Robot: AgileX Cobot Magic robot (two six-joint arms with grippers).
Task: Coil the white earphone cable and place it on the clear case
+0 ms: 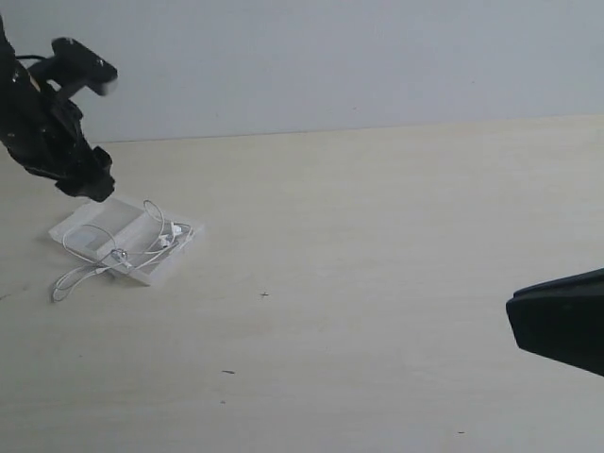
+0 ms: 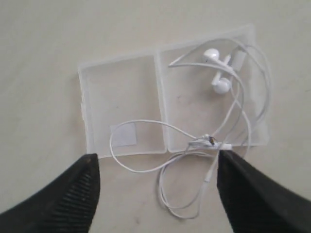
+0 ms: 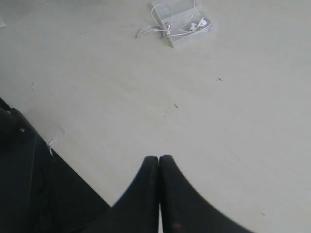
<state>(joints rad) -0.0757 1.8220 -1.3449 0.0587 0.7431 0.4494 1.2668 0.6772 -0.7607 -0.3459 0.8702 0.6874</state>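
The white earphone cable [image 2: 232,112] lies in loose loops across the clear case [image 2: 116,97], with its earbuds [image 2: 221,86] on one half. A few loops spill over the case's edge onto the table [image 1: 377,236]. Expect the cable to be very light, limp and a little springy, so a single strand will likely slip. Your best hold looks like the small remote bar [image 2: 204,142], where several strands cross. The case seems light too, and may slide if you drag wire over it. Your left gripper [image 2: 156,162] hangs above with its jaws spread wide and nothing in them. Your right gripper [image 3: 159,160] is pressed closed, well apart, with bare table all around.
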